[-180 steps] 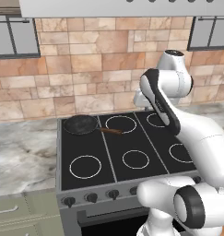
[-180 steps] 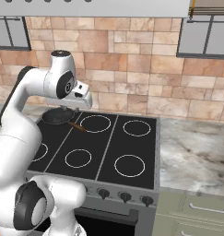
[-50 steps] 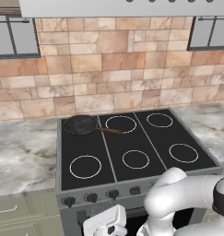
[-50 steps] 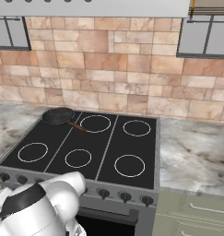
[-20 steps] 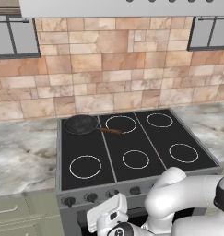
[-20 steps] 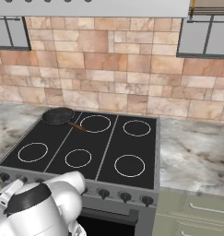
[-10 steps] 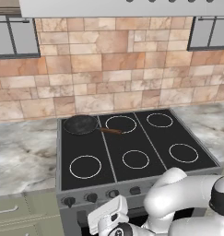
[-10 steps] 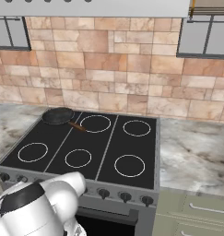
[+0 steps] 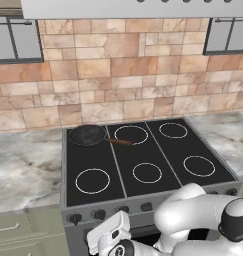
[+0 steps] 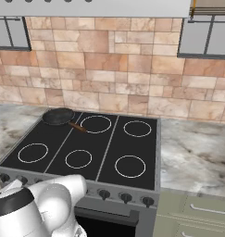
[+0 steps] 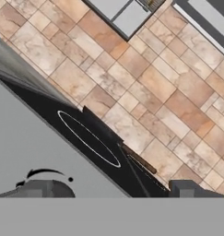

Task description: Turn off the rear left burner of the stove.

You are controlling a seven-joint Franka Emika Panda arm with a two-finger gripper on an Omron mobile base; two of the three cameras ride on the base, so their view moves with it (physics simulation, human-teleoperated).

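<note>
We face a tan stone tile wall point(image 9: 118, 75) with a marbled grey counter point(image 9: 23, 170) running along its foot. Set into the counter is the stove point(image 9: 123, 172), a wide range with a flat black glass top, six thin white rings and a grey steel front carrying a row of small black knobs point(image 10: 125, 198). The rear left burner point(image 9: 87, 135) sits in the far left corner of the glass, close to the wall, and a dark round frying pan point(image 9: 87, 135) rests on it, covering the ring. The pan's brown handle point(image 9: 121, 142) points right, toward the middle rear ring.

Our white arm point(image 9: 193, 220) folds low in front of the stove, below the knob row. The gripper point(image 9: 109, 235) hangs just below the left end of that row, in front of the steel panel. In the hand view its two dark finger tips point(image 11: 37, 189) stand well apart, nothing between them, and a black knob point(image 11: 44, 177) sits just past the left tip.
</note>
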